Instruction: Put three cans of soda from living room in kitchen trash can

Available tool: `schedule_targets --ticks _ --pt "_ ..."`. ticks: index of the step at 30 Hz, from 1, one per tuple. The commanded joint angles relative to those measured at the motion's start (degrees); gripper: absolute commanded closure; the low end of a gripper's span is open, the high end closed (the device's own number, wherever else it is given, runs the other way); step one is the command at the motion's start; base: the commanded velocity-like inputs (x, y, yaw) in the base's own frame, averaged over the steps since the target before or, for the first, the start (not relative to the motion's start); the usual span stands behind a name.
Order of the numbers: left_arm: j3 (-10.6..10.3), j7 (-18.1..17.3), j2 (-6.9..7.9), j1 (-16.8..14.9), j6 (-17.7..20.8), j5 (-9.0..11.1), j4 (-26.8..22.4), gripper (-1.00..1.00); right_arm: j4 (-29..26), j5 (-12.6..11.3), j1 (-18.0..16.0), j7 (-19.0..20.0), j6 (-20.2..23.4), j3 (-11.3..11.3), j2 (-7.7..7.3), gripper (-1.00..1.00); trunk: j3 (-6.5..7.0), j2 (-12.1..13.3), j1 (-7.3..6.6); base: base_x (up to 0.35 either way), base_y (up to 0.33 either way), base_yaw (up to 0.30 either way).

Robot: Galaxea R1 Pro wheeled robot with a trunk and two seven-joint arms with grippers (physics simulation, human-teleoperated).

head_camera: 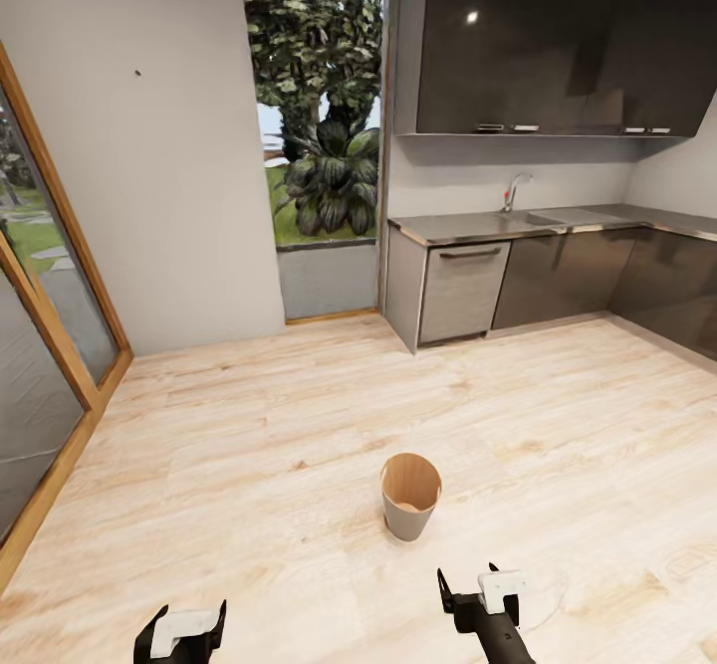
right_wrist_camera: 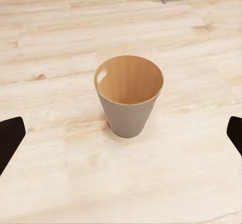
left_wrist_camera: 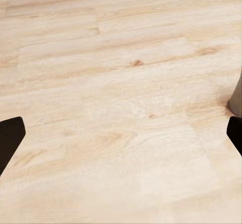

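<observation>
Here, I stand in the kitchen before the tash can (head_camera: 410,508), low centre of frame.

Both my left gripper (head_camera: 186,632) and right gripper (head_camera: 481,588) are spread apart, holding nothing. Bare wood floor (head_camera: 249,425) surrounds the bin; cabinets (head_camera: 568,276) sit upper right, well apart. I judge the bin must be grasped first.

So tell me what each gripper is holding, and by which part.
Nothing is held. The left gripper and right gripper are open and empty.
</observation>
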Motion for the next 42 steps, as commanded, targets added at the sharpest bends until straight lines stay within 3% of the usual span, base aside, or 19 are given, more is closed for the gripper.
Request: schedule_targets --ticks 1,12,18,21,30,35,37,40,42 --pt "0.0 0.0 0.00 0.0 0.0 0.0 0.0 -1.00 0.0 0.0 0.0 0.0 0.0 0.0 0.00 -1.00 0.00 0.0 0.00 0.321 0.000 0.000" --pt "-0.1 0.0 0.00 0.0 0.0 -0.1 0.1 -1.00 -1.9 -0.1 0.0 0.0 0.0 -0.4 0.04 -1.00 0.00 0.0 0.00 0.293 0.000 0.000" --pt "-0.1 0.0 0.00 0.0 0.0 0.0 0.0 -1.00 -8.2 -0.3 0.0 0.2 0.8 -0.5 0.06 -1.00 0.00 0.0 0.00 0.237 0.000 0.000" --pt "-0.1 0.0 0.00 0.0 0.0 0.0 0.0 -1.00 -11.5 -0.4 0.0 0.2 3.2 -0.6 0.13 -1.00 0.00 0.0 0.00 0.249 0.000 0.000" --pt "-0.1 0.0 0.00 0.0 0.0 0.1 0.0 -1.00 -24.8 -0.7 0.0 0.2 19.5 -0.3 0.16 -1.00 0.00 0.0 0.00 0.256 0.000 0.000" --pt "-0.1 0.0 0.01 0.0 0.0 0.1 0.0 -1.00 -28.2 -0.8 -0.4 0.2 28.1 -0.1 0.22 -1.00 0.00 0.0 0.00 0.260 0.000 0.000" --pt "-0.1 0.0 0.05 0.0 0.0 0.1 0.0 -1.00 -29.3 -0.8 -4.0 0.2 42.6 -0.3 0.14 -1.00 0.00 0.0 0.00 0.204 0.000 0.000" --pt "-0.1 0.0 0.07 0.0 0.0 0.1 0.0 -1.00 -27.0 -0.9 -10.5 0.5 56.5 -1.1 -0.07 -1.00 0.00 0.0 0.00 0.109 0.000 0.000" --pt "-0.1 0.0 0.05 0.0 0.0 0.1 0.0 -1.00 -22.5 -0.9 -15.5 0.7 63.6 -2.1 -0.26 -1.00 0.00 0.0 0.00 0.062 0.000 0.000"
